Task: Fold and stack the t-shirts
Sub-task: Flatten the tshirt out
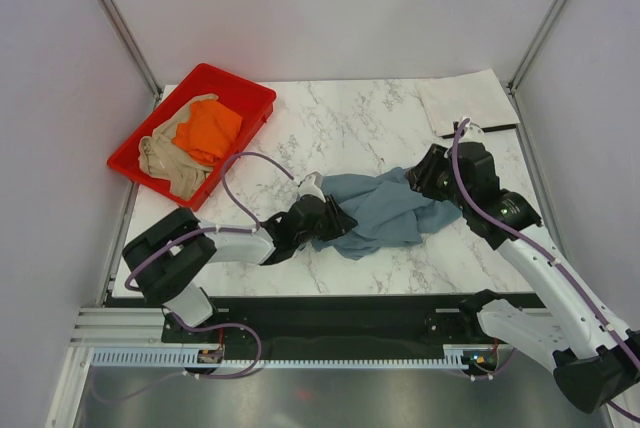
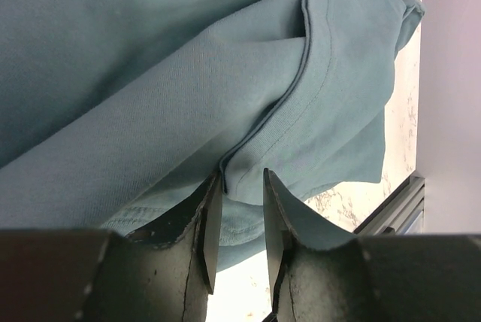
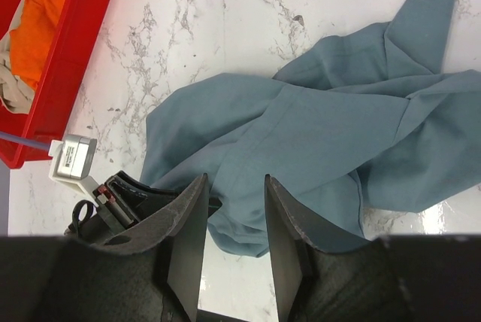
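A slate blue-grey t-shirt (image 1: 385, 210) lies crumpled in the middle of the marble table. My left gripper (image 1: 335, 219) is at its left edge. In the left wrist view the gripper (image 2: 242, 175) has a narrow gap between its jaws, and a hemmed fold of the shirt (image 2: 301, 134) sits at the fingertips. My right gripper (image 1: 428, 180) hovers over the shirt's right end. Seen from the right wrist, that gripper (image 3: 235, 180) is open and empty above the shirt (image 3: 316, 126). An orange t-shirt (image 1: 208, 130) and a tan t-shirt (image 1: 170, 163) lie in the red tray (image 1: 245, 98).
The red tray stands at the back left corner of the table (image 1: 340, 128). A pale flat sheet (image 1: 470, 100) lies at the back right corner. White walls close in the sides. The left arm's cable (image 1: 240, 183) loops over the table beside the tray.
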`<state>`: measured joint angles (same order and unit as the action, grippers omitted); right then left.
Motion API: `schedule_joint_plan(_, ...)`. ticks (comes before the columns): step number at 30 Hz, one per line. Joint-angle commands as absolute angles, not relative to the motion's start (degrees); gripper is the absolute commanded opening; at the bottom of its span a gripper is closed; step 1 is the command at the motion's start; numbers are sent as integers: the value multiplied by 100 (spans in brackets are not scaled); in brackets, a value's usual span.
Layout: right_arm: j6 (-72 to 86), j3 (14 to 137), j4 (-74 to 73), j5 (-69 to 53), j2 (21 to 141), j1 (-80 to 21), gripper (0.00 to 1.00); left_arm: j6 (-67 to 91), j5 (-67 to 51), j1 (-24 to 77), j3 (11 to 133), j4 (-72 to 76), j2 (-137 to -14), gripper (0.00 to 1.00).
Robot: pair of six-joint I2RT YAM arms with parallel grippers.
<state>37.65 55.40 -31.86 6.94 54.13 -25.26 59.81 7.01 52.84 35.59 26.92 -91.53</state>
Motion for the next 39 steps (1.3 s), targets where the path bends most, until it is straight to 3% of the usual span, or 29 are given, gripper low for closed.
schedule_joint_plan(1,3674,5686,-3199,703,5300,-2505,44,6064,905,5282,3770,2856,-9290,35)
schedule_joint_plan(4,3656,5739,-3234,729,5291,-2514,44,6082,914,5282,3771,2857,-9316,32)
schedule_joint_plan(10,3639,5757,-3243,861,5379,-2505,44,6082,731,5282,3814,2856,-9124,3)
schedule_joint_plan(13,3647,5818,-3287,949,5572,-2418,44,5846,519,5282,3946,2691,-8606,2)
schedule_joint_plan(17,3622,6361,-3497,888,5940,-2075,45,5135,1290,5204,4754,-465,-7894,2)
schedule_joint_plan(19,3577,6564,-3586,966,6073,-1908,46,4993,1590,5020,4527,-999,-7122,2)
schedule_joint_plan(24,3638,6513,-3665,1151,6354,-1749,52,3914,1827,3413,4323,-2124,-5084,2)
schedule_joint_plan(26,3770,6268,-3656,1204,6407,-1670,53,3169,1907,2886,4490,-2284,-4818,2)
schedule_joint_plan(31,4104,5880,-3359,1011,6644,-1635,54,2120,2188,2654,5001,-2505,-4649,2)
schedule_joint_plan(39,4183,5775,-3173,1547,7470,-1512,55,1749,3102,2610,5176,-2733,-4053,2)
